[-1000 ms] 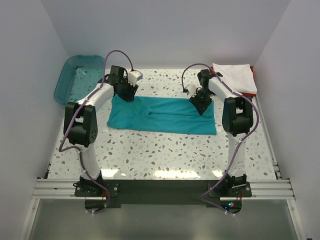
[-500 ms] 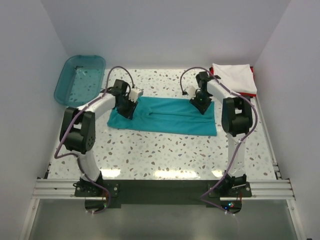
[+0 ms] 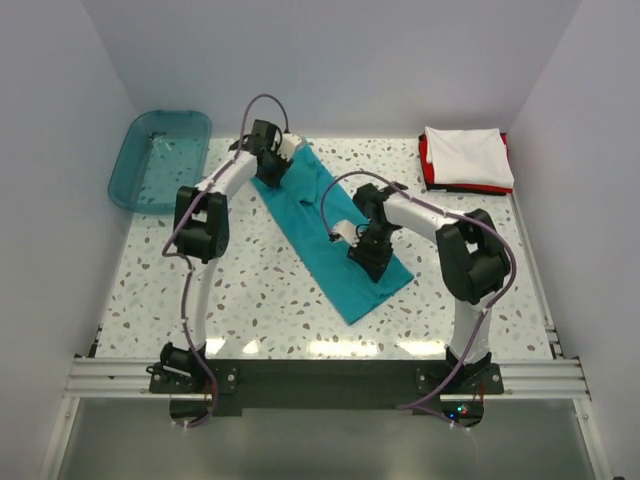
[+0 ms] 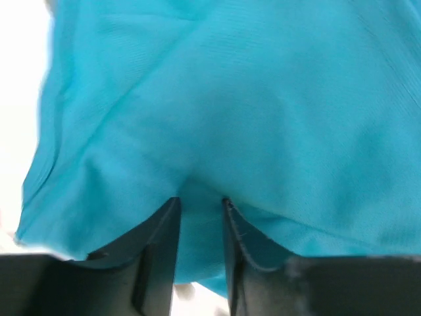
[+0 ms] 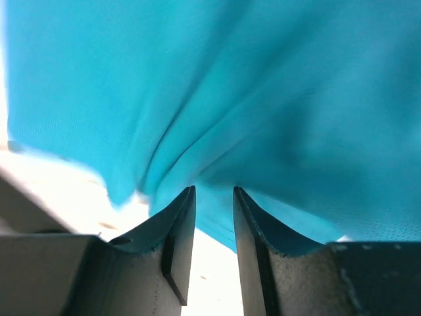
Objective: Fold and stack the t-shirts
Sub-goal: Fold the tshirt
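Cloth strip, teal shirt: it runs diagonally over the table, from the far middle down toward the near centre. The left gripper is partly open over the far end. The right gripper is partly open over the cloth close to the near end. In both wrist views the jaws stand apart over the teal fabric, with creases running across it. From above we cannot tell whether the span between the grippers rests on the table or hangs just off it.

We judge the shirt light, limp and without stiffness. It will sag and skew unless both ends stay taut. The best hold is at corners or a doubled edge, since a single thin layer may slip out.

The white shirt lies folded on the red shirt at the far right corner.
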